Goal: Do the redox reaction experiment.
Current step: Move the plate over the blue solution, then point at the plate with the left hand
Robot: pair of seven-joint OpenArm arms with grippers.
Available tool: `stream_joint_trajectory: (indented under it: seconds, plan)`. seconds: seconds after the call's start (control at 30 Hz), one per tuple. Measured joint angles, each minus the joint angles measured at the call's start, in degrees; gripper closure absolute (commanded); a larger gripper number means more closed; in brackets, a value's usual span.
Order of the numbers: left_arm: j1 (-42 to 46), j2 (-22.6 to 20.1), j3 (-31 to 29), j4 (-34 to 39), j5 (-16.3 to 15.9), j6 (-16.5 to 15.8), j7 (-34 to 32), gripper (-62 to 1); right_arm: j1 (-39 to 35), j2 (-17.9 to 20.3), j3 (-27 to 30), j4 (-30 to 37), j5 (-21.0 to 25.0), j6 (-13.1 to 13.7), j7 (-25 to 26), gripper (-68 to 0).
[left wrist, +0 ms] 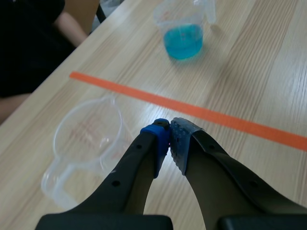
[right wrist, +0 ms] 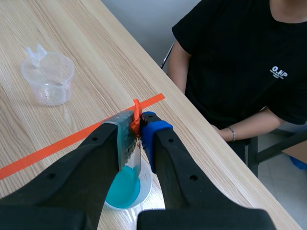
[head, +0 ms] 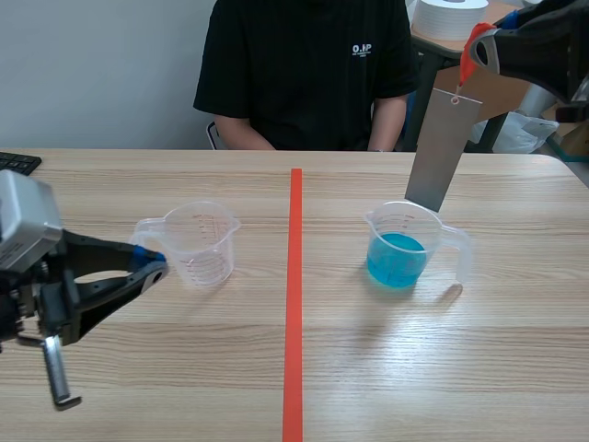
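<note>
A grey metal strip (head: pixel 442 147) hangs from a red tag (head: pixel 472 51), and my right gripper (head: pixel 480 46) is shut on that tag, high at the back right. The strip's lower end is at the rim of a clear beaker of blue liquid (head: pixel 398 256). In the right wrist view the red tag (right wrist: pixel 136 115) is pinched between the fingers, with the strip (right wrist: pixel 135 160) dropping toward the blue beaker (right wrist: pixel 123 188). My left gripper (head: pixel 152 269) is shut on nothing beside an empty clear beaker (head: pixel 198 241). From the left wrist, the gripper (left wrist: pixel 170 139) is next to the empty beaker (left wrist: pixel 88 139).
An orange tape line (head: pixel 294 304) runs down the table's middle. A person in a black shirt (head: pixel 304 74) sits across the table. A keyboard corner (head: pixel 18 163) lies at the far left. A metal part of the gripper (head: pixel 57 373) hangs under my left arm.
</note>
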Motion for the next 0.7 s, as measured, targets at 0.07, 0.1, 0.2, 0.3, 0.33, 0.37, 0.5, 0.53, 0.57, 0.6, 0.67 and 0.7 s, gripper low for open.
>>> stream_joint_trajectory:
  seconds: [0.07, 0.1, 0.2, 0.3, 0.33, 0.37, 0.5, 0.53, 0.57, 0.6, 0.67, 0.7]
  plan:
    - [-3.3, 2.8, 1.8, 0.0, 1.9, 0.1, 1.8, -4.7, 0.0, 0.0, 0.0, 0.0, 0.0, 0.0, 0.0, -1.5]
    - [-4.7, 4.2, 2.7, 0.0, 2.9, 0.1, 2.6, -4.7, 0.0, 0.0, 0.0, 0.0, 0.0, 0.0, 0.0, -1.5]
    - [-8.7, 8.3, 5.9, 0.0, 6.0, 0.4, 4.6, -4.7, 0.0, 0.0, 0.0, 0.0, 0.0, 0.0, 0.0, -1.5]
    - [-12.1, 12.1, 9.6, -0.9, 9.0, 1.4, 4.7, -4.7, 0.0, 0.0, 0.0, 0.0, 0.0, 0.0, 0.0, -1.5]
    - [-13.1, 13.3, 10.7, -1.5, 9.7, 1.5, 4.7, -4.7, 0.0, 0.0, 0.0, 0.0, 0.0, 0.0, 0.0, -1.5]
    - [-14.1, 14.4, 11.8, -2.4, 10.1, 1.5, 4.6, -4.7, 0.0, 0.0, 0.0, 0.0, 0.0, 0.0, 0.0, -1.5]
    - [-18.7, 18.6, 15.2, -8.4, 11.3, 3.0, 4.6, -4.7, 0.0, 0.0, 0.0, 0.0, 0.0, 0.0, 0.0, -1.5]
    - [-20.2, 19.5, 16.2, -10.4, 11.8, 3.0, 4.7, -4.7, 0.0, 0.0, 0.0, 0.0, 0.0, 0.0, 0.0, -1.5]
    - [-21.7, 20.3, 17.2, -12.5, 11.8, 3.0, 4.6, -4.6, 0.0, 0.0, 0.0, 0.0, 0.0, 0.0, 0.0, -1.5]
    - [-23.2, 21.0, 18.3, -14.6, 11.7, 3.0, 4.7, -4.7, 0.0, 0.0, 0.0, 0.0, 0.0, 0.0, 0.0, -1.5]
    - [-26.1, 22.4, 20.3, -18.7, 11.7, 3.0, 4.6, -4.7, 0.0, 0.0, 0.0, 0.0, 0.0, 0.0, 0.0, -1.5]
    - [-27.6, 23.1, 21.3, -20.6, 11.7, 3.3, 4.4, -4.7, 0.0, 0.0, 0.0, 0.0, 0.0, 0.0, 0.0, -1.5]
